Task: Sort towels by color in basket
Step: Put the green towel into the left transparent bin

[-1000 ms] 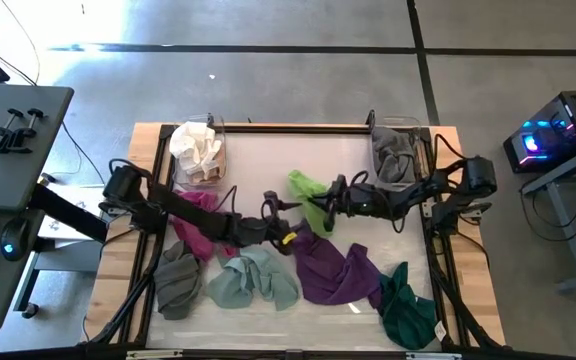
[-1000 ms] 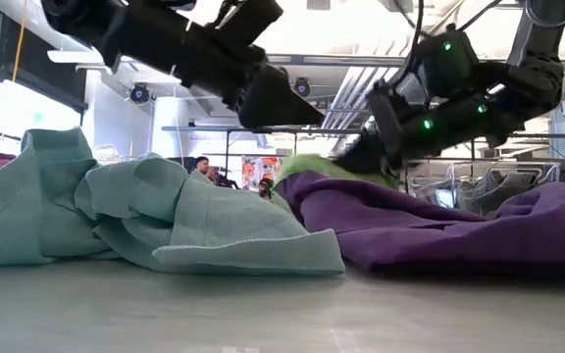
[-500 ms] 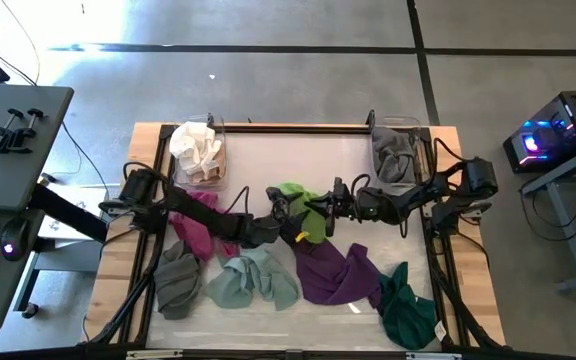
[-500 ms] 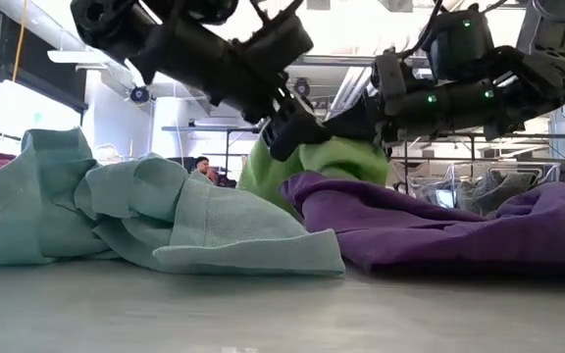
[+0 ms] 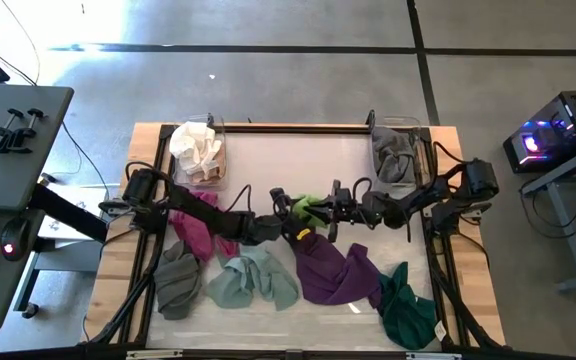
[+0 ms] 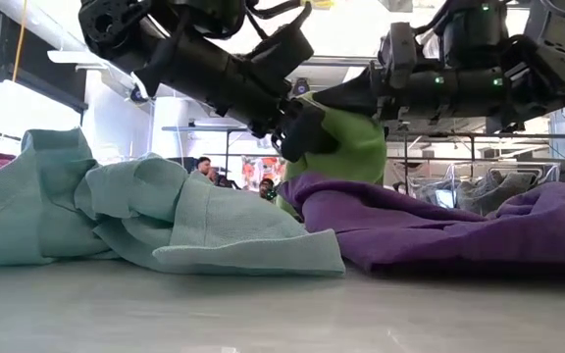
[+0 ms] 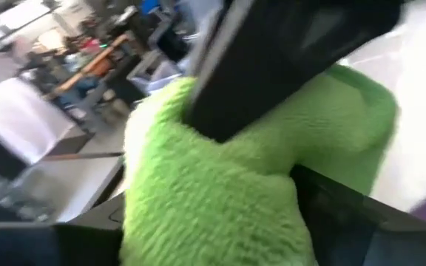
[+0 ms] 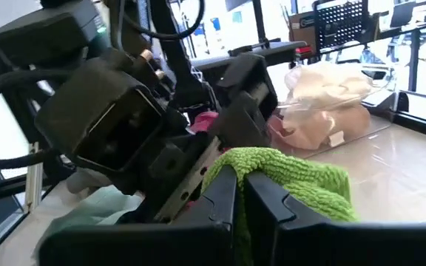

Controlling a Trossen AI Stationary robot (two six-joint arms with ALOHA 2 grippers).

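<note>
My right gripper [image 5: 330, 210] is shut on a lime green towel [image 5: 308, 208] above the middle of the table. My left gripper [image 5: 294, 212] faces it from the left, open, with the towel's bunched free end [image 7: 220, 192] between its fingers. In the low view the towel [image 6: 346, 147] hangs just above the purple towel [image 6: 439, 230]. A clear bin at the far left [image 5: 216, 150] holds cream towels; one at the far right [image 5: 396, 155] holds a grey towel. My right gripper pinches a fold of the lime towel [image 8: 231, 166] between its two fingers, which come level from the table's right. The towel bunches past the fingertips and droops below them, clear of the table. My left gripper stands open around the towel's free end. The cloth lies against the inner face of one finger [image 7: 331, 214]. The fingers come nearly level from the table's left.
Loose towels lie along the near half of the table: magenta [image 5: 196, 228], grey-brown [image 5: 176, 280], mint [image 5: 253, 278], purple [image 5: 333, 270] and dark green [image 5: 408, 312]. The far middle of the table between the two bins is bare.
My right gripper has risen and tipped up to level, lifting the lime towel off the table so that it hangs bunched above the purple towel. My left gripper has moved toward the table's right edge and a little down, until its fingers stand around the towel.
</note>
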